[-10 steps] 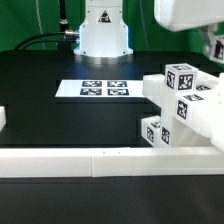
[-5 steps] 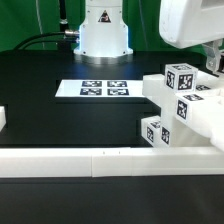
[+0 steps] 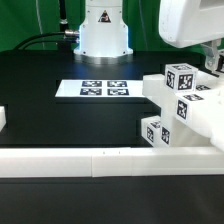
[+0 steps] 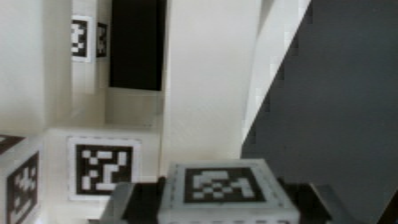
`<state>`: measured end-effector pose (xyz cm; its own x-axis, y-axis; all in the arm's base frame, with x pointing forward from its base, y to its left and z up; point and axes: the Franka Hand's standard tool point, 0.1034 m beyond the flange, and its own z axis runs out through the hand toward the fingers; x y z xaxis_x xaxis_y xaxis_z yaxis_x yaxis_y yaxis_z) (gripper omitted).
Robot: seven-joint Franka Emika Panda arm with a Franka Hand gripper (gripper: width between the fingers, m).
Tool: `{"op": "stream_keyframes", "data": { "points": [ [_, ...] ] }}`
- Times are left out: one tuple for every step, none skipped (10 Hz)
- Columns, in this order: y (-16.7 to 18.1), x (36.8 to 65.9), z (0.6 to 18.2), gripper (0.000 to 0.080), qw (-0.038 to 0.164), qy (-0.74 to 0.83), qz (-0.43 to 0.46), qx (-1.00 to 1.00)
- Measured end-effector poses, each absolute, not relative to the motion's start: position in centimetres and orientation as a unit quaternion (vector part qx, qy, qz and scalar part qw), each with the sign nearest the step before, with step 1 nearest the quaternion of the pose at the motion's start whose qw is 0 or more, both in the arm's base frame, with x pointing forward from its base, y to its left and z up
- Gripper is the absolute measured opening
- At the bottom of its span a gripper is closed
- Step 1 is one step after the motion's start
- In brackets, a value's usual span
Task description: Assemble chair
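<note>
The partly joined white chair (image 3: 190, 118) stands at the exterior view's right, against the border rail, with tagged square-ended legs sticking out. My gripper (image 3: 214, 58) hangs over its upper far corner, mostly cut off by the frame edge. In the wrist view my gripper (image 4: 217, 196) has its dark fingers (image 4: 135, 202) on both sides of a tagged square leg end (image 4: 217, 186) and is shut on it. Behind it are the chair's white frame bars (image 4: 196, 80) and another tagged leg end (image 4: 100, 162).
The marker board (image 3: 104, 89) lies flat mid-table. The long white border rail (image 3: 90, 161) runs along the near edge. The robot base (image 3: 103, 30) stands at the back. A small white piece (image 3: 3, 119) shows at the left edge.
The white arm body has come lower and further into the exterior view's upper right during the first half second. Since then nothing has moved. The chair has stayed put.
</note>
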<state>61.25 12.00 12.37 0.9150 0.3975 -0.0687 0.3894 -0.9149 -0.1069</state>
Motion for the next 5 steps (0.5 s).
{"op": "stream_keyframes", "data": {
  "points": [
    [11.89,61.56,12.39,0.0281,0.044,-0.2,0.037,-0.978],
    [11.89,61.69,12.4,0.0281,0.044,-0.2,0.034,-0.978],
    [11.85,61.72,12.4,0.0281,0.044,-0.2,0.034,-0.978],
    [11.83,61.76,12.4,0.0281,0.043,-0.2,0.033,-0.978],
    [11.81,61.8,12.4,0.0281,0.043,-0.2,0.033,-0.978]
  ]
}}
